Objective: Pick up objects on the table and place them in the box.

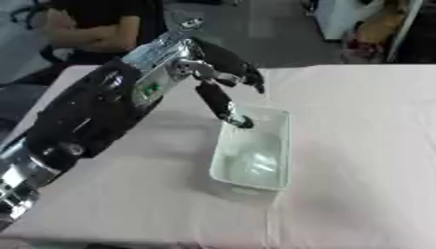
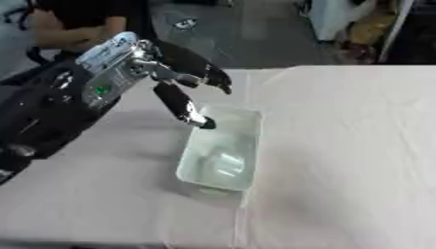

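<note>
One hand, the left hand, hangs with fingers spread and holding nothing, directly above the pale box's far end, its long axis running away below the fingertips.

A table covered with a pale pink cloth fills most of the view. Beyond it, grey floor is seen, with white furniture and yellowish clutter at the far right.
</note>
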Controlling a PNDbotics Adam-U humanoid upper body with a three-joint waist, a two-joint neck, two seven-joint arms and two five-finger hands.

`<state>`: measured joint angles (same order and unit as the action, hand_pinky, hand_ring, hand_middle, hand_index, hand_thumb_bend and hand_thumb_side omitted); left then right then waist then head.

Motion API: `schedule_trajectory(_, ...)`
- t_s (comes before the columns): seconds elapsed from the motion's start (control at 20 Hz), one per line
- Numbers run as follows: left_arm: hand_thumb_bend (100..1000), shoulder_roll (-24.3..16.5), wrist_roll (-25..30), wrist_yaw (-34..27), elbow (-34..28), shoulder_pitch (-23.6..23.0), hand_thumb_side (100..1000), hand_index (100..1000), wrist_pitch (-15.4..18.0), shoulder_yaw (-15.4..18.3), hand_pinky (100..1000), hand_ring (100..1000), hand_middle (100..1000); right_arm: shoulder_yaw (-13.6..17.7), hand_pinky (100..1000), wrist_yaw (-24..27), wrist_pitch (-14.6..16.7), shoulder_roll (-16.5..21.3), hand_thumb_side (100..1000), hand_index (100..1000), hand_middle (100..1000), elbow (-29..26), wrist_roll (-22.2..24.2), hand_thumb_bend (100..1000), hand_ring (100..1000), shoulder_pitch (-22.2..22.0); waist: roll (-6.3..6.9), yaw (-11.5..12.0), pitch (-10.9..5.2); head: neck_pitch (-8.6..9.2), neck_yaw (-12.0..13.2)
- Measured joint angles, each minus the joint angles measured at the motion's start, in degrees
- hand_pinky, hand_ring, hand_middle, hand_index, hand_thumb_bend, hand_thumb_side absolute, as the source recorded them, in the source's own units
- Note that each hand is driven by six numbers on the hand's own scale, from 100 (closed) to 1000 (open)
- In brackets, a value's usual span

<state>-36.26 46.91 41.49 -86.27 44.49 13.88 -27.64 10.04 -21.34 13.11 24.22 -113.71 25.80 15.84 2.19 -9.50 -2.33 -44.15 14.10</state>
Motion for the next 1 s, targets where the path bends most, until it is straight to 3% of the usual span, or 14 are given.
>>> schedule_trajectory(0.95, 1000, 0.00, 0.54, -2.22, -0.69, 0.03, 1000, 1000, -1.15, 0.44, 1000, 995, 1000, 0.00, 892, 0.00, -0.01, 0.00, 643, 939, 911, 0.00, -0.01, 100, 918, 0.00, 0.00, 0.00, -0.01, 0.00, 0.00)
schedule_trajectory(1.0, 990, 0.02, -0.35, -2.71, -0.81, -0.04, 1000, 1000, -1.33, 0.89, 967, 974, 1000, 0.00, 892, 0.00, -0.01, 0.00, 643, 939, 911, 0.00, -0.01, 100, 918, 0.00, -0.01, 0.02, -0.01, 0.01, -0.01)
